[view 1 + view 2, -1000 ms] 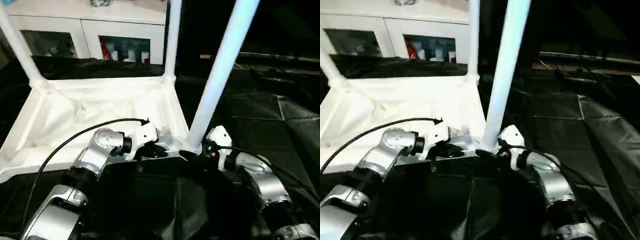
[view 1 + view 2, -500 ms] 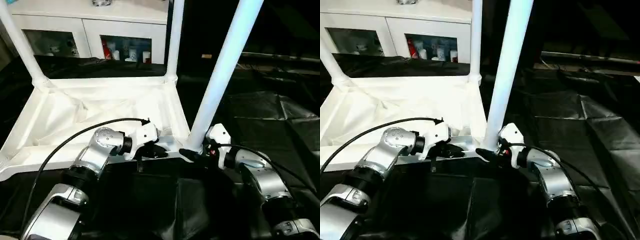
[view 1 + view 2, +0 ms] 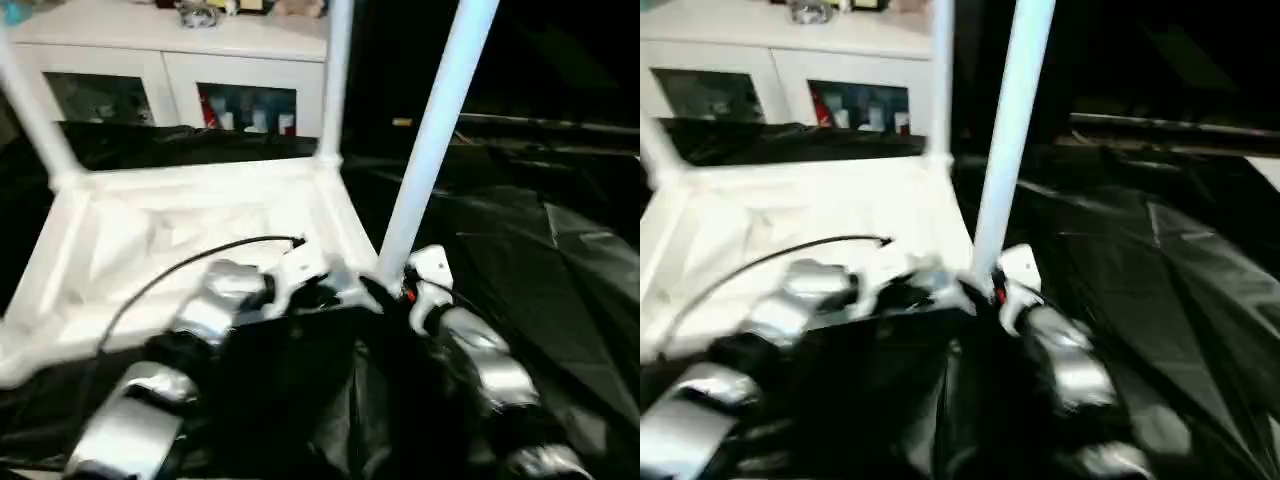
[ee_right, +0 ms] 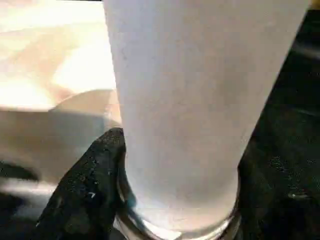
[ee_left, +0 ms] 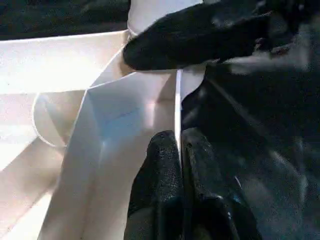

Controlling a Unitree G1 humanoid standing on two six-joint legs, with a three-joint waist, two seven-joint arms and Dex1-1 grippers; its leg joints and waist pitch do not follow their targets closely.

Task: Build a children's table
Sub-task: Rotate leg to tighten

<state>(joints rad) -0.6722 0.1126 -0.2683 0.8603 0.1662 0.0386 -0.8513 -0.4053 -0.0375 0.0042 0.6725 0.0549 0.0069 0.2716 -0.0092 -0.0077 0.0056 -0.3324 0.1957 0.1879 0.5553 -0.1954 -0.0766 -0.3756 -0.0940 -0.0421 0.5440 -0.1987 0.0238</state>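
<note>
On black-draped worktop (image 3: 560, 280): upturned children's table (image 3: 190, 220), legs up. White glass-door cabinet (image 3: 170, 70) behind. Left gripper (image 5: 179, 150) jaws clenched on tabletop rim; right gripper (image 4: 150, 200) jaws grasping near-corner leg (image 3: 430, 140).

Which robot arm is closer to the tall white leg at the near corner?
Right. The right tool is around the tall white plastic tube leg at its base; the left tool pinches the white tabletop's rim beside it.

left end effector (image 5: 181, 150) pinches the table top's thin rim (image 5: 178, 107); right end effector's black finger (image 5: 200, 35) rests beyond it.
</note>
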